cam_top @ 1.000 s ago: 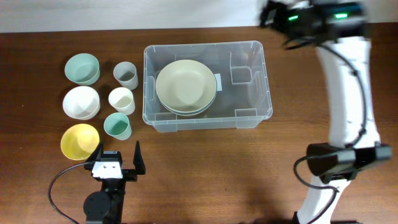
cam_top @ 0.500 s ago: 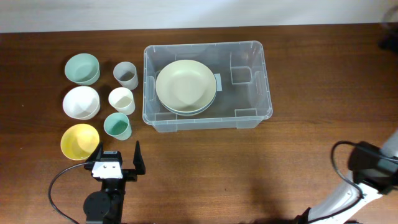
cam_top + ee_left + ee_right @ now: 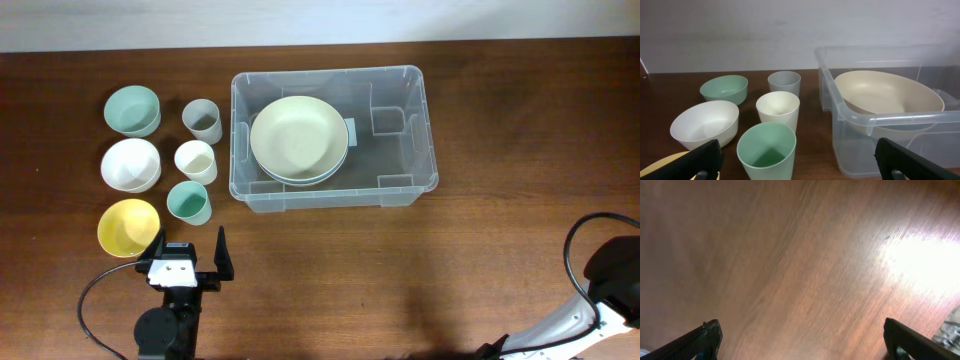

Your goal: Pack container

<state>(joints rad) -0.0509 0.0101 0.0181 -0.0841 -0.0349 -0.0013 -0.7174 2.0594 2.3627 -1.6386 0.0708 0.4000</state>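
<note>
Container: upper centre of the overhead frame, with stacked plates in its left half. Bowls and cups: two columns just left of it. Left gripper: lower left, jaws spread, empty. Right gripper: jaws spread above bare table.

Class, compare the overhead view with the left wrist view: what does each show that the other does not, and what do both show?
Overhead only: the container's full outline and part of the right arm at lower right. Left wrist only: more than a strip of the white wall behind the table. Both: the open left claw, the cream bowl inside the container, the grey cup, cream cup and green cup, and the green bowl, white bowl and yellow bowl.
</note>
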